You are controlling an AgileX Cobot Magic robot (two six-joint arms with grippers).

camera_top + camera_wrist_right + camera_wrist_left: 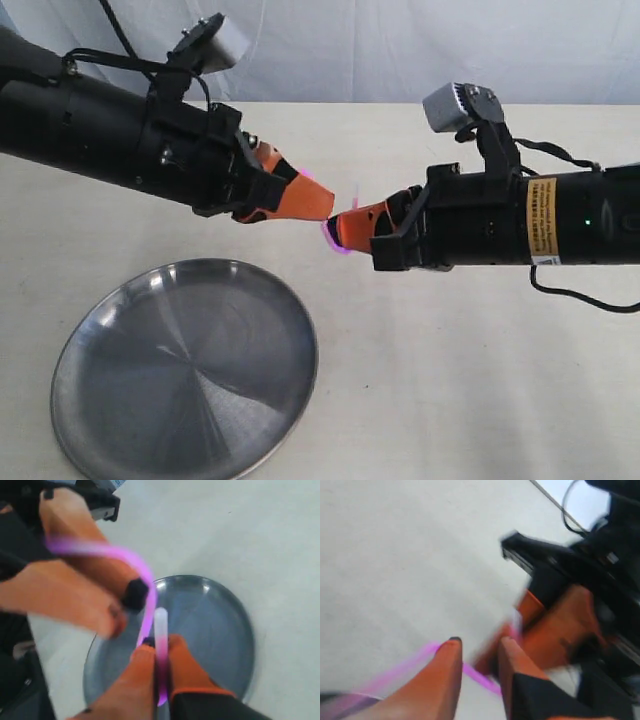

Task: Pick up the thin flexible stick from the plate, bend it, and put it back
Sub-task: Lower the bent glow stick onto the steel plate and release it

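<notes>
The thin flexible stick (144, 570) is off the plate, bent into a pink arc in the air between my two grippers. My right gripper (160, 642) is shut on it, with a pale tip poking out past the orange fingertips. My left gripper (479, 647) has its jaws apart; the stick (480, 676) crosses the gap slantwise and runs on past one fingertip (451, 645). In the exterior view the left gripper (326, 205) and right gripper (336, 228) nearly meet tip to tip, with pink stick (329, 241) glowing at them. The steel plate (185, 365) lies below them with nothing on it.
The plate (215, 630) sits below and to the left of the right gripper on a pale tabletop (450, 380). A white backdrop (350, 50) closes the far side. Both black arms hang well above the table, and a cable (585, 300) loops beside the right arm.
</notes>
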